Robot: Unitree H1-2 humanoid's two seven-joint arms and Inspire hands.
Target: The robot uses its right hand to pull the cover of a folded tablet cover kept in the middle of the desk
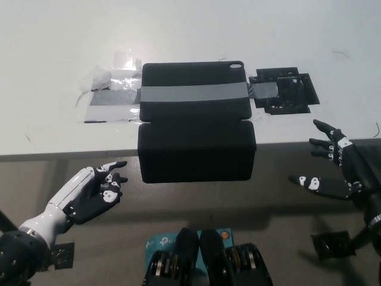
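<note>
The white left robot hand (95,193) rests low beside the worktop (53,53) edge, fingers apart and empty. The black right robot hand (336,170) hovers just off that edge, fingers spread, holding nothing. Between and beyond them, the black tablet cover (195,122) lies unfolded, its flap (196,152) overhanging the edge, a grey tape strip (193,93) across its far half.
</note>
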